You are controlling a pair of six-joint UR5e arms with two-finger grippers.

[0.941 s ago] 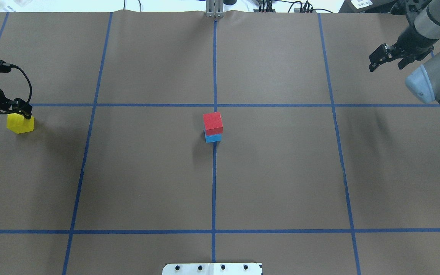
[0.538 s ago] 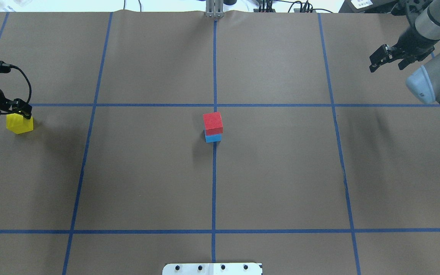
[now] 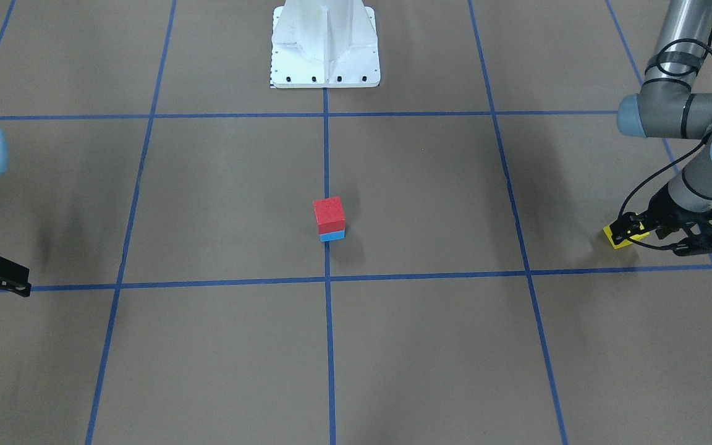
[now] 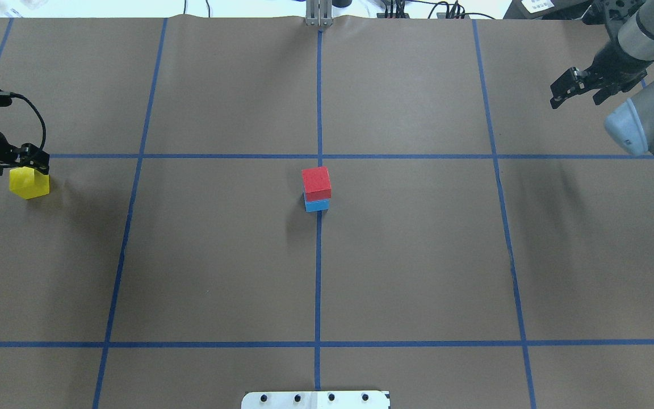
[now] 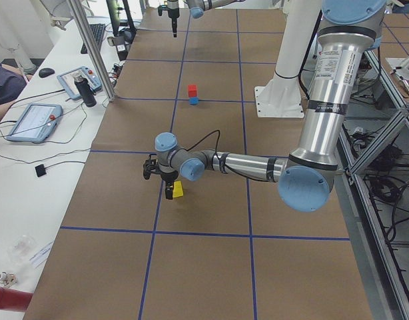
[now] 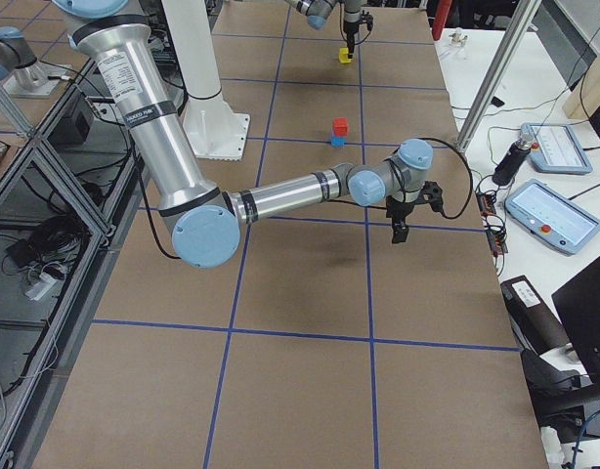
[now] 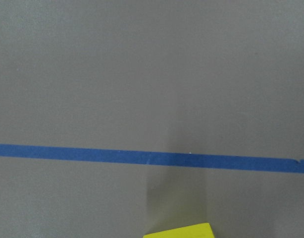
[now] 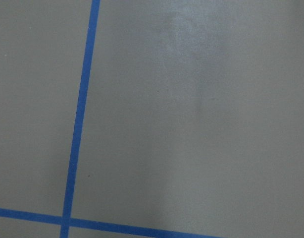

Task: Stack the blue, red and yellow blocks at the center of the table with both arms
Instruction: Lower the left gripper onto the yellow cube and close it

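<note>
Left fingers (image 4: 39,165) meet the yellow block's (image 4: 30,184) upper edge

The brown paper (image 4: 219,255) underneath is dull and smooth — no shine. The lines are smooth blue tape (image 4: 318,284). The red block (image 4: 316,183), blue block (image 4: 317,205) and yellow block (image 4: 29,184) look dull and a little grainy (foam or wood, hard to say). The left arm (image 5: 324,87) is smooth, shiny metal with blue plastic caps (image 5: 303,190).

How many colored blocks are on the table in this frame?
3. The red block sits on the blue block at the center of the table; the yellow block is apart, near the robot's left edge, at the left gripper. None seems hidden.
</note>
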